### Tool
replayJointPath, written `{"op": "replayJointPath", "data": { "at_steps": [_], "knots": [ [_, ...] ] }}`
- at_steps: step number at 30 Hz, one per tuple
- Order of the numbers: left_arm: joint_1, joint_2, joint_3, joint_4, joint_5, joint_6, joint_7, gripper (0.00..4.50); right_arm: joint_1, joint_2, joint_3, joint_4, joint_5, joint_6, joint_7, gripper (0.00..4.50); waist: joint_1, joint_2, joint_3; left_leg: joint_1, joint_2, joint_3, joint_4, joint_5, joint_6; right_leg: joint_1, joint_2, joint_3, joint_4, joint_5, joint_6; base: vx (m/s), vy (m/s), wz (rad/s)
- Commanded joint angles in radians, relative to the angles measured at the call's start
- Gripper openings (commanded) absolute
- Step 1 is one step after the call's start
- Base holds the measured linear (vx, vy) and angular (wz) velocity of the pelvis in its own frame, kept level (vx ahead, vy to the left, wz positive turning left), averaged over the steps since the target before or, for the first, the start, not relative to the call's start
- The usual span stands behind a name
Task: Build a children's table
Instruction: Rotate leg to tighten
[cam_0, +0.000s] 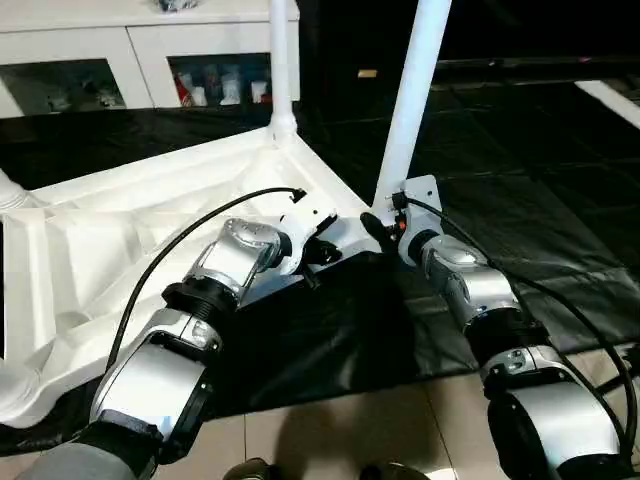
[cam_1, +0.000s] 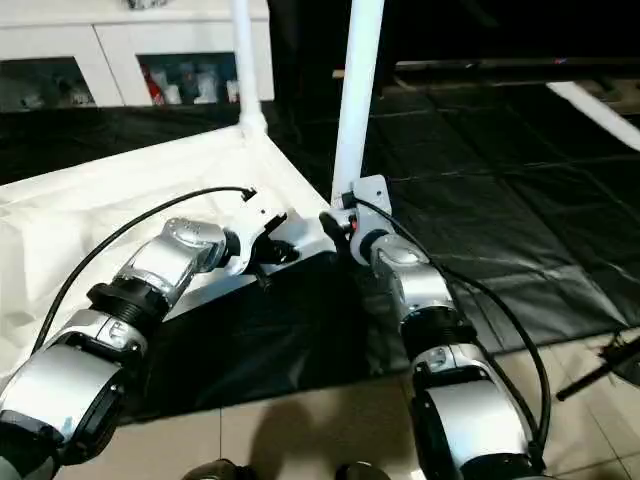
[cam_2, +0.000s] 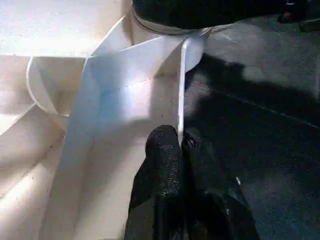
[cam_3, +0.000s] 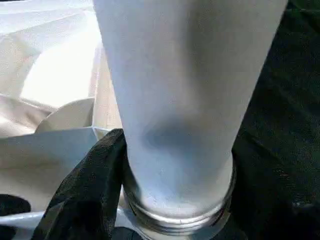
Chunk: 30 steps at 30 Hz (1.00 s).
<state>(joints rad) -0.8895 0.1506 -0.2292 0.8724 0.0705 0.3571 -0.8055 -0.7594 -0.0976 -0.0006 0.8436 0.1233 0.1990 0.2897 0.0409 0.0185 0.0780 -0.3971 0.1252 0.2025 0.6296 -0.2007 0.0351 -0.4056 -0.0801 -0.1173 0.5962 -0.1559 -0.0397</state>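
**Guide:** You are in a dim room with black sheeting (cam_0: 520, 200) spread over the floor and a white cabinet (cam_0: 130, 50) with glass doors at the back. The children's table (cam_0: 120, 230) lies upside down on that sheeting, ribbed underside up. I will place everything from its near corner socket (cam_3: 175, 210).

**Operator:** What stands in that socket?

**Guide:** A white leg (cam_0: 412, 100) rises from it, leaning a little. A second leg (cam_0: 280, 70) stands at the corner behind it, towards the cabinet.

**Operator:** How will the leg handle?

**Guide:** I judge it light, hollow and stiff, with a smooth, slippery skin. Take hold low, just above the socket, where a turn gives you most control over the thread.

**Operator:** And my grippers?

**Guide:** Your right gripper (cam_0: 385, 228) sits at the leg's base, jaws spread fairly wide; one black finger (cam_3: 85, 190) lies against the tube, but I cannot tell whether it truly clamps. Your left gripper (cam_2: 179, 145) is pinched almost closed on the thin rim (cam_2: 181, 90) of the tabletop, just beside that socket.
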Motion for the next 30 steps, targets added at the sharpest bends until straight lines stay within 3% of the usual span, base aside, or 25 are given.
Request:
{"op": "replayJointPath", "data": {
  "at_steps": [1,4,5,7,10,14,16,19,22,30],
  "knots": [
    [-0.057,-0.008,0.036,-0.042,-0.030,-0.035,0.034,0.00,0.012,0.026,0.017,0.050,-0.002,0.021,0.006,3.37,0.007,-0.008,-0.102,0.025,0.116,-0.057,-0.068,-0.007,0.099,0.062,-0.123,0.078,-0.033,0.039,-0.283,0.054,-0.022,0.01],
    [-0.047,0.003,0.017,-0.036,-0.006,-0.074,0.025,0.00,0.005,0.006,-0.011,0.069,0.005,-0.012,0.015,3.48,0.013,-0.006,-0.103,0.022,0.119,-0.056,-0.063,0.034,0.146,0.061,-0.123,0.074,-0.029,0.075,-0.292,0.000,0.000,0.00],
    [-0.045,0.004,0.014,-0.035,0.000,-0.084,0.022,0.00,0.003,0.001,-0.013,0.077,0.002,-0.024,0.021,3.60,0.015,-0.005,-0.102,0.021,0.119,-0.056,-0.062,0.030,0.145,0.062,-0.124,0.073,-0.029,0.068,-0.288,0.000,0.000,0.00],
    [-0.035,0.016,0.001,-0.039,0.011,-0.095,0.006,0.00,0.022,-0.018,-0.004,0.045,-0.003,-0.028,0.054,3.73,0.016,-0.005,-0.099,0.023,0.121,-0.056,-0.064,0.003,0.137,0.059,-0.122,0.073,-0.034,0.027,-0.284,0.000,0.000,0.00],
    [-0.007,0.042,-0.019,-0.058,0.015,-0.126,-0.050,0.00,0.090,-0.071,0.016,-0.078,0.009,-0.027,0.171,4.05,0.022,-0.007,-0.093,0.024,0.124,-0.055,-0.070,-0.078,0.096,0.061,-0.124,0.076,-0.046,-0.070,-0.262,0.000,0.000,0.00],
    [0.023,0.076,-0.045,-0.071,0.025,-0.197,-0.105,0.00,0.168,-0.141,0.021,-0.216,0.047,-0.007,0.298,4.29,0.028,-0.007,-0.090,0.025,0.125,-0.058,-0.073,-0.120,0.078,0.063,-0.124,0.078,-0.056,-0.116,-0.242,0.000,0.000,0.00],
    [0.053,0.106,-0.064,-0.078,0.032,-0.248,-0.157,0.00,0.244,-0.214,0.028,-0.356,0.093,0.020,0.416,4.45,0.031,-0.002,-0.091,0.025,0.126,-0.059,-0.073,-0.121,0.076,0.063,-0.122,0.077,-0.054,-0.122,-0.235,0.000,0.000,0.00],
    [0.073,0.119,-0.064,-0.087,0.021,-0.260,-0.195,0.00,0.309,-0.283,0.040,-0.457,0.113,0.022,0.522,4.45,0.034,-0.004,-0.089,0.027,0.128,-0.059,-0.075,-0.138,0.071,0.060,-0.121,0.077,-0.057,-0.139,-0.227,0.000,0.000,0.00],
    [0.102,0.145,-0.081,-0.113,0.016,-0.297,-0.270,0.00,0.366,-0.361,0.058,-0.550,0.133,0.035,0.642,4.45,0.045,-0.004,-0.087,0.028,0.129,-0.060,-0.076,-0.179,0.052,0.062,-0.127,0.078,-0.069,-0.228,-0.207,0.000,0.000,0.00],
    [0.184,0.231,-0.146,-0.222,-0.006,-0.398,-0.487,0.00,0.411,-0.462,0.129,-0.650,0.145,0.051,0.824,4.45,0.057,0.000,-0.083,0.036,0.134,-0.063,-0.085,-0.243,0.005,0.052,-0.127,0.079,-0.078,-0.321,-0.192,0.000,0.000,0.00]
  ]
}}
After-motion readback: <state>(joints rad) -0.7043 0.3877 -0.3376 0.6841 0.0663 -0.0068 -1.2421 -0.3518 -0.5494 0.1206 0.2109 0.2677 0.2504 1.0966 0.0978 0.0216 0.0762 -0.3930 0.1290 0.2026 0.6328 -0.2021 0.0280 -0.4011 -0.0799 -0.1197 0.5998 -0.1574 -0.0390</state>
